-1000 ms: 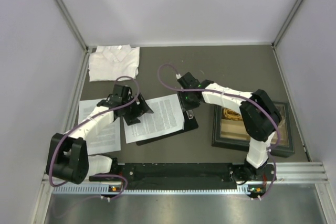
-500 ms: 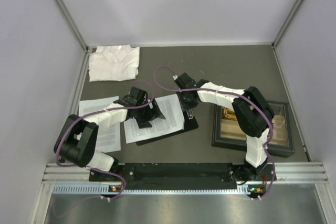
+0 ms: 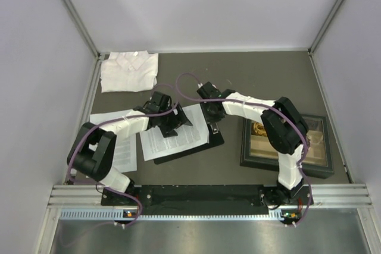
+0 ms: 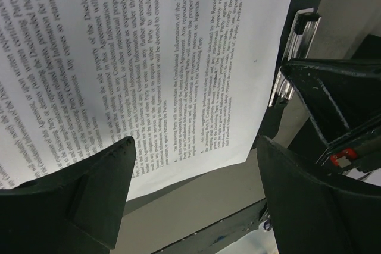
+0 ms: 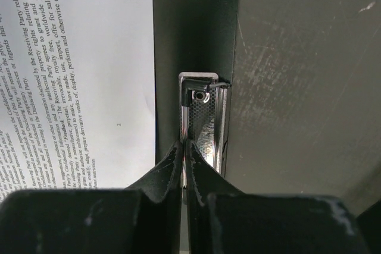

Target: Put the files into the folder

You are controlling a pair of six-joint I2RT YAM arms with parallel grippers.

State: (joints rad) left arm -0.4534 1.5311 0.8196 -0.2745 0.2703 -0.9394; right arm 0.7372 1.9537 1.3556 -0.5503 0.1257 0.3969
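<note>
There's the right gripper (image 5: 183, 147), fingers pinched together on the thin edge of the silver clip (image 5: 203, 117) at the folder (image 5: 193, 34), centre of the overhead frame. It looks set to lever that clip open. The left gripper (image 4: 196, 197) hangs with jaws wide apart over the printed sheet (image 4: 149, 57) lying on the folder, probably to slide it under. Count: 1 folder, 1 clip, 1 sheet on it, at least 1 spare sheet (image 3: 124, 153) centre-left, 1 shirt (image 3: 128, 71) upper left, 1 tray (image 3: 315, 169) right.
</note>
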